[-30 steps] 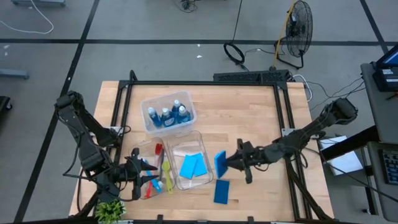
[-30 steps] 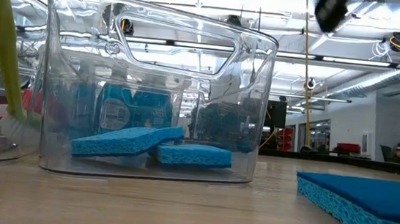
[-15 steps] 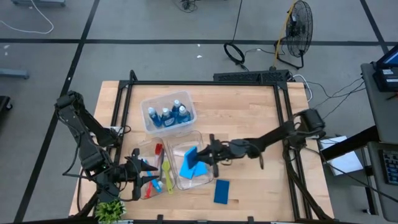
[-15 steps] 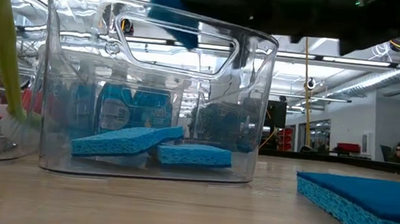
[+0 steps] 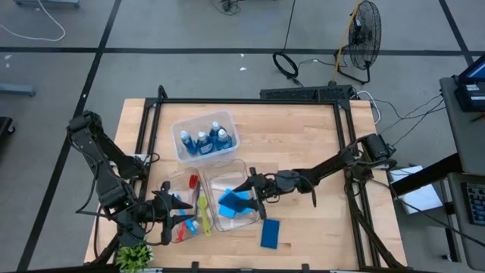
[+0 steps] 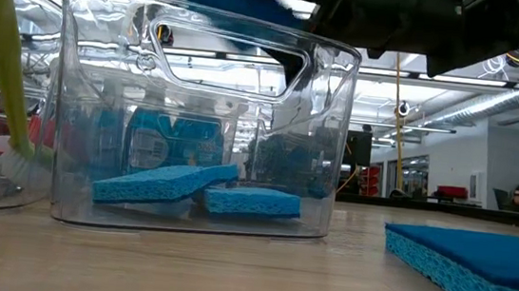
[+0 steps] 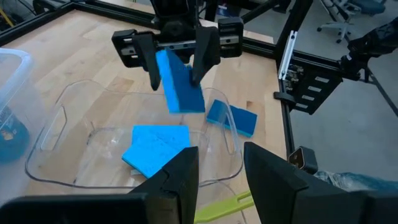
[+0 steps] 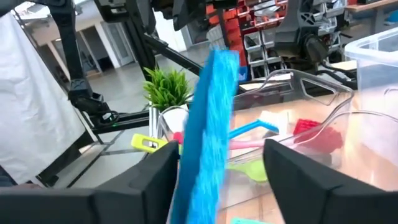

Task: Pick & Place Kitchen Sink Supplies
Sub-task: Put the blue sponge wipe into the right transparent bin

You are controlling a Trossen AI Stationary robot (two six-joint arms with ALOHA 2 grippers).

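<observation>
1. Blue sponge point(image 7: 179, 84) sits between the right gripper point(image 7: 176, 59) jaws, which are spread apart around it, so it looks more let go than pinched, tilted on edge over the clear bin point(image 5: 227, 201).
2. Two more sponges point(image 6: 193, 189) already lie in that bin, one flat and the other propped on it; a fourth sponge point(image 5: 270, 233) is on the wooden surface point(image 5: 303, 144) just beside the bin.
3. Risk as I see it: dropping on edge, it could catch the rim and tip out onto the surface.
4. Left gripper point(image 5: 168, 209) waits near the brushes point(image 5: 193, 212), jaws partly open and, as far as I can tell, empty.
5. Bottles point(image 5: 203, 139) sit in the far bin.
</observation>
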